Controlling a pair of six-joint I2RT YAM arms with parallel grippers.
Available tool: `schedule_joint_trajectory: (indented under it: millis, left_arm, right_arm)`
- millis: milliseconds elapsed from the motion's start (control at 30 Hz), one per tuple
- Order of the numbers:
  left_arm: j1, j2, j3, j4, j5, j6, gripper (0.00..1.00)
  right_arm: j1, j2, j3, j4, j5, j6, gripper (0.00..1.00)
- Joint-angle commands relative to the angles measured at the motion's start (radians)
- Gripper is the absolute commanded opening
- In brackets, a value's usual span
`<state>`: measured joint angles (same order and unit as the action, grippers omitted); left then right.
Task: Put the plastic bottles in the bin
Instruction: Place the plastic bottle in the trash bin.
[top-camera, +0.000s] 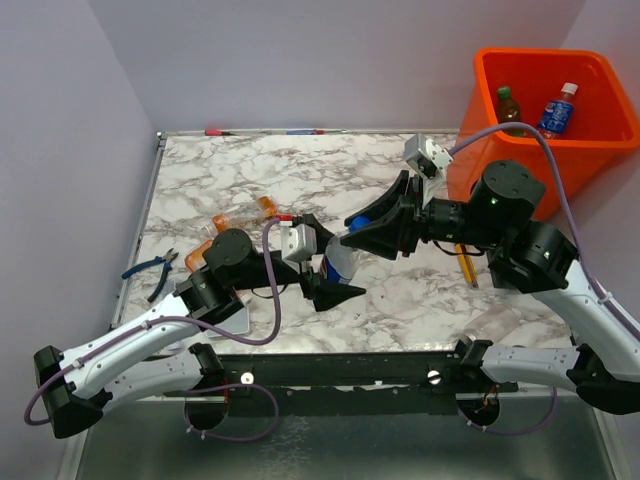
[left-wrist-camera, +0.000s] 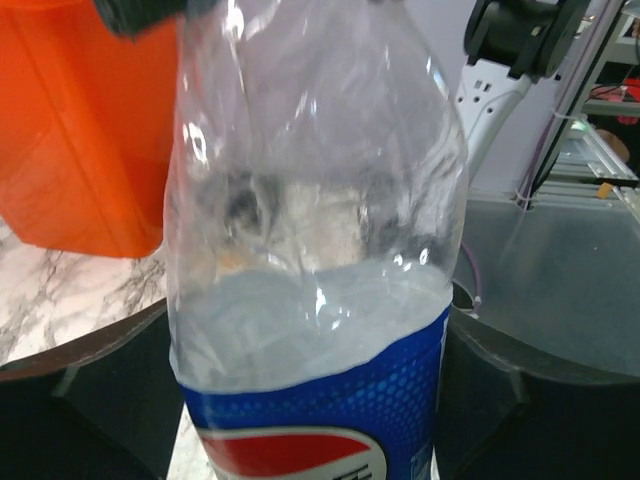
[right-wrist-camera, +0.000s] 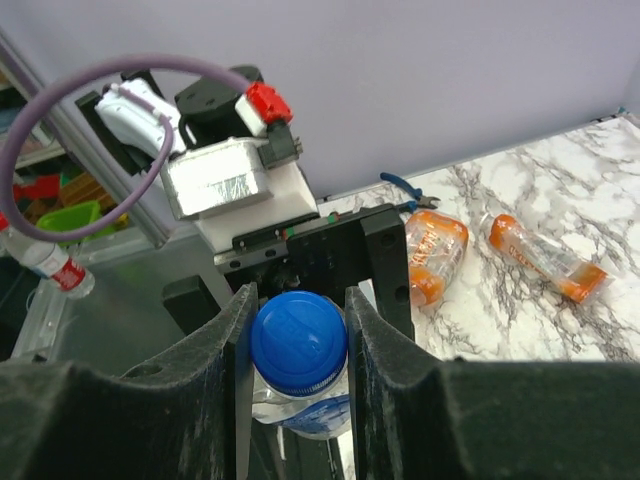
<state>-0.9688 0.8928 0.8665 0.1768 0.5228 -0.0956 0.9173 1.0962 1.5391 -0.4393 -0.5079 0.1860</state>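
Because it hangs between both arms, the clear Pepsi bottle (left-wrist-camera: 320, 300) sits above the middle of the marble tabletop (top-camera: 250, 165), not yet in the bin (top-camera: 466, 175). Its blue cap (right-wrist-camera: 298, 348) is pinched between the fingers of the right claw (right-wrist-camera: 296, 298), which is clamped on it from the right. That looks like a way to carry the bottle by its stiffest part. The left claw (top-camera: 330, 270) stands around the lower body by the blue label, a finger close on each side. Whether it presses the plastic or merely flanks it, I cannot tell.

This reads as a handover. The bin stands at the far right corner, nearer the right arm, so that arm is the natural one to make the drop.

Two bottles already stand inside the bin, a green-capped one (top-camera: 509, 104) and a blue-labelled one (top-camera: 557, 110). Crushed orange bottles (top-camera: 268, 207) lie on the left of the tabletop, well apart from the bin. Blue-handled pliers (top-camera: 150, 268) rest near the left edge.
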Motion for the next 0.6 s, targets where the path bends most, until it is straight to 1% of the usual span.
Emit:
schedule_joint_trajectory:
  millis: [0, 67, 100, 267, 300, 367, 400, 433, 500, 567]
  left_arm:
    - [0.001, -0.032, -0.074, 0.022, -0.068, -0.016, 0.79]
    - [0.001, -0.038, -0.096, 0.025, -0.087, -0.015, 0.73]
    - [0.001, -0.038, -0.105, 0.024, -0.095, -0.012, 0.68]
    - [0.001, -0.045, -0.133, 0.045, -0.133, -0.01, 0.35]
    - [0.001, -0.049, -0.139, 0.052, -0.14, -0.011, 0.31]
    - [0.001, -0.057, -0.146, 0.07, -0.149, -0.016, 0.26]
    - [0.0, -0.059, -0.15, 0.077, -0.15, -0.019, 0.25]
    - [0.001, -0.062, -0.153, 0.084, -0.149, -0.023, 0.24]
    - [0.001, -0.064, -0.157, 0.097, -0.138, -0.034, 0.24]
    - [0.001, -0.065, -0.16, 0.113, -0.111, -0.048, 0.24]
  right_arm:
    - [0.006, -0.045, -0.05, 0.105, 0.1, 0.04, 0.0]
    - [0.006, -0.048, -0.062, 0.113, 0.12, 0.048, 0.0]
    - [0.006, -0.045, -0.066, 0.113, 0.12, 0.051, 0.0]
    - [0.006, -0.037, -0.081, 0.109, 0.134, 0.06, 0.01]
    - [0.006, -0.037, -0.083, 0.11, 0.137, 0.063, 0.11]
    - [0.006, -0.038, -0.086, 0.108, 0.143, 0.068, 0.44]
    - [0.006, -0.041, -0.087, 0.105, 0.152, 0.071, 0.59]
    - [0.006, -0.046, -0.09, 0.102, 0.168, 0.075, 0.7]
    - [0.006, -0.062, -0.106, 0.101, 0.21, 0.077, 0.81]
    - [0.006, -0.088, -0.137, 0.111, 0.249, 0.081, 0.86]
